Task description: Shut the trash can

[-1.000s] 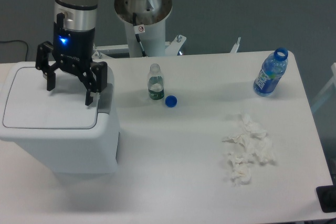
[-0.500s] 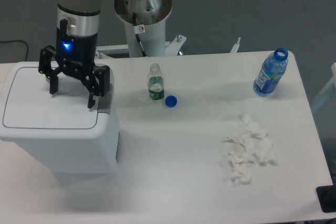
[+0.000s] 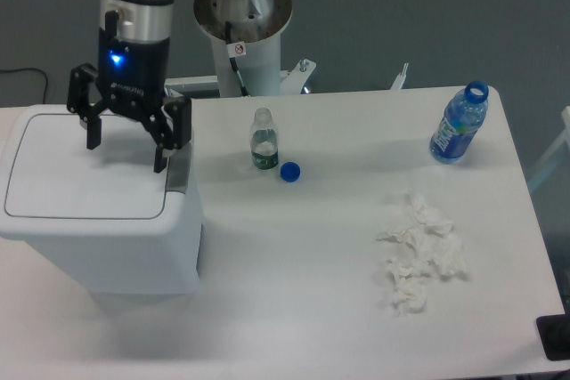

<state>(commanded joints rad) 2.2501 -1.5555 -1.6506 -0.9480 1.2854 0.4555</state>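
Note:
The trash can [image 3: 125, 246] is a large white boxy bin at the left of the table. Its flat white lid [image 3: 76, 180] lies down flat on the top, and the grey latch strip [image 3: 179, 173] shows at its right edge. My gripper [image 3: 126, 155] hangs above the lid's back right part, just off its surface. Its black fingers [image 3: 161, 150] are spread wide apart and hold nothing.
A small clear bottle [image 3: 263, 140] stands mid-table with a blue cap [image 3: 289, 171] beside it. A blue water bottle [image 3: 459, 124] stands at the back right. Crumpled white tissues [image 3: 420, 251] lie at the right. The robot's base [image 3: 242, 24] rises behind the table.
My gripper has risen off the lid and moved slightly back and to the right, still open. The lid has stayed down.

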